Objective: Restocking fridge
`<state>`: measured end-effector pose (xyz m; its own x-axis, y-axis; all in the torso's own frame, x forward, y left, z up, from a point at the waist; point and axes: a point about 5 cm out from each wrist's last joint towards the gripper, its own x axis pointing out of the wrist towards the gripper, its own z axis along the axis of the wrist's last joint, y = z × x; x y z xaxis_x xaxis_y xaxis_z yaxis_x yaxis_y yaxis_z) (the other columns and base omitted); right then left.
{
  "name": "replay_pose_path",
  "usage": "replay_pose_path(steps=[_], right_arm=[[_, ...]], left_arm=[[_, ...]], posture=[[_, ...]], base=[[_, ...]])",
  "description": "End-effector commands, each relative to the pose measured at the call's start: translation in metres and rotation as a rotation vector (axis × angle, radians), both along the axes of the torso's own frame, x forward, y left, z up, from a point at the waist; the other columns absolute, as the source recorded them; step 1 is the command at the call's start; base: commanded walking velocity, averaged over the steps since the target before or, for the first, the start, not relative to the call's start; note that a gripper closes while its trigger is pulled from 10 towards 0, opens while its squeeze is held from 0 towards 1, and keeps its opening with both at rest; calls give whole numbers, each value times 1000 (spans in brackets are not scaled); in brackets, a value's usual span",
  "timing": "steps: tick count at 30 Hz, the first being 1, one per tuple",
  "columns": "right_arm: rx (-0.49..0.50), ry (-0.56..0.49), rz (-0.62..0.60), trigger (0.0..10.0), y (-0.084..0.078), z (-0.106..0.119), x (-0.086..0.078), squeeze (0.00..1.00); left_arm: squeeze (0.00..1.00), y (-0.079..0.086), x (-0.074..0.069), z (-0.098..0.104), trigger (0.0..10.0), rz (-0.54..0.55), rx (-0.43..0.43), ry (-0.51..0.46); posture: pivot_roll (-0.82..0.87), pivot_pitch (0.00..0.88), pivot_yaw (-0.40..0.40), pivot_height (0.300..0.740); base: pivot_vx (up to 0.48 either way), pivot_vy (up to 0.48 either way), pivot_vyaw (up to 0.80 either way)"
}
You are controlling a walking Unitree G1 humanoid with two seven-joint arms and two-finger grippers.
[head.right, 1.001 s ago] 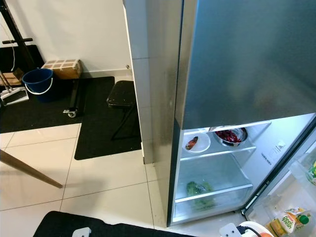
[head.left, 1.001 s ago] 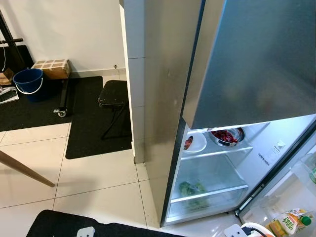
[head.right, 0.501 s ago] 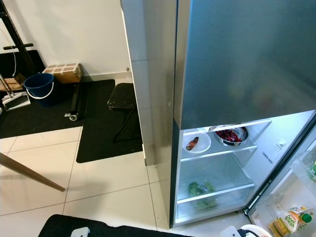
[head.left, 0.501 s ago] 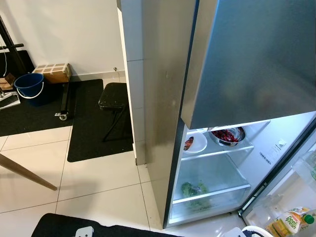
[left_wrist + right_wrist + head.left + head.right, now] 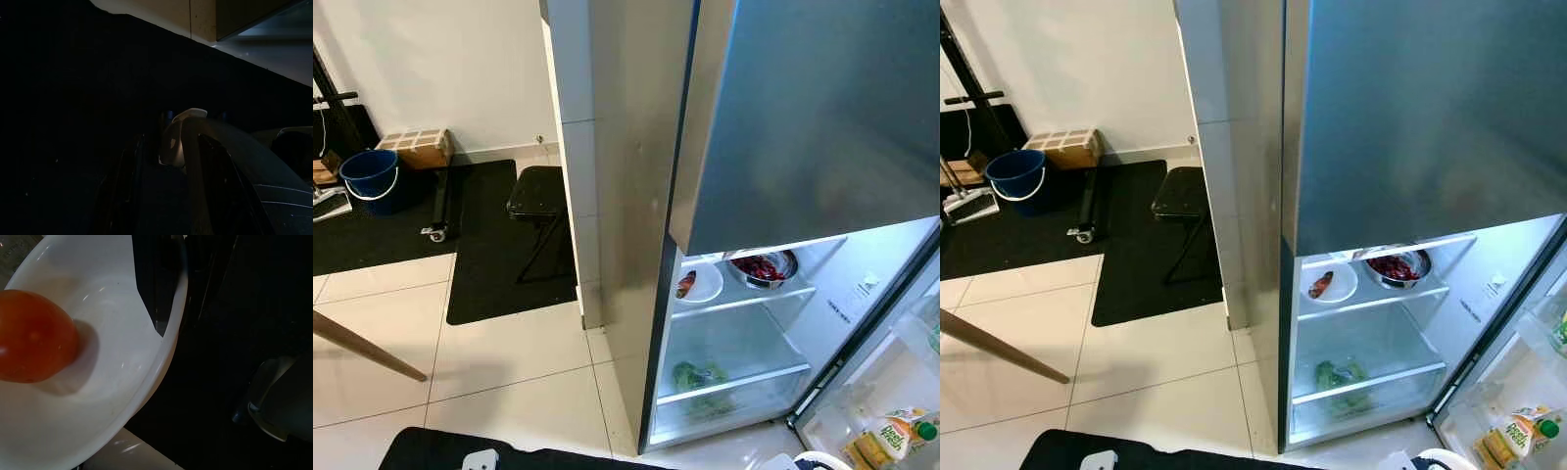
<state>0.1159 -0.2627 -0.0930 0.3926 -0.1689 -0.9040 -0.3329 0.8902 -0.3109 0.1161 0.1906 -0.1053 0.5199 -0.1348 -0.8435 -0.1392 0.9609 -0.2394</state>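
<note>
Two shelves of clear glass show inside the open fridge (image 5: 636, 196), a tall steel-grey cabinet whose upper door is shut and whose lower door (image 5: 1518, 392) swings out at the right. On the upper shelf (image 5: 1371, 299) sit a round white plate (image 5: 1328, 282) with a small reddish-brown item and, beside it, a shiny metal bowl (image 5: 1394, 267) of dark red food. Leafy greens (image 5: 1337, 377) lie under the lower shelf, blurred behind the pane. A juice carton (image 5: 886, 439) stands in the door rack, cut off at the frame's edge.

Right gripper: its wrist view is close over a smooth white bowl (image 5: 98, 382) with a glossy red tomato (image 5: 34, 342) inside; the bowl's rim lies just before the camera, perhaps held, but the fingers are lost in darkness and I cannot tell how far apart they stand. A white curved edge (image 5: 1440, 458) at the bottom of the head view, well short of the fridge shelves, may be the same bowl.

Left gripper (image 5: 168, 161): its dark fingers are dimly seen in shadow, their gap unreadable.

Beyond, a blue bucket (image 5: 370, 173), a cardboard box (image 5: 415, 147) and a black folding stool (image 5: 538, 191) rest on black mats.
</note>
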Motion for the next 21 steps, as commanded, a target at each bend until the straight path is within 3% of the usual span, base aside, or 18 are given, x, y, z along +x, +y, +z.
replay_pose_path(steps=[1,21], right_arm=[[-4,-16,-4,10000,1,0,2,0],[-4,-29,7,10000,2,2,9,0]], left_arm=[[0,3,3,1,10000,-11,7,-1],[0,3,7,2,10000,-2,7,-10]], posture=[[-39,0,23,740],[-46,0,4,740]], base=[[0,0,0],[0,0,0]])
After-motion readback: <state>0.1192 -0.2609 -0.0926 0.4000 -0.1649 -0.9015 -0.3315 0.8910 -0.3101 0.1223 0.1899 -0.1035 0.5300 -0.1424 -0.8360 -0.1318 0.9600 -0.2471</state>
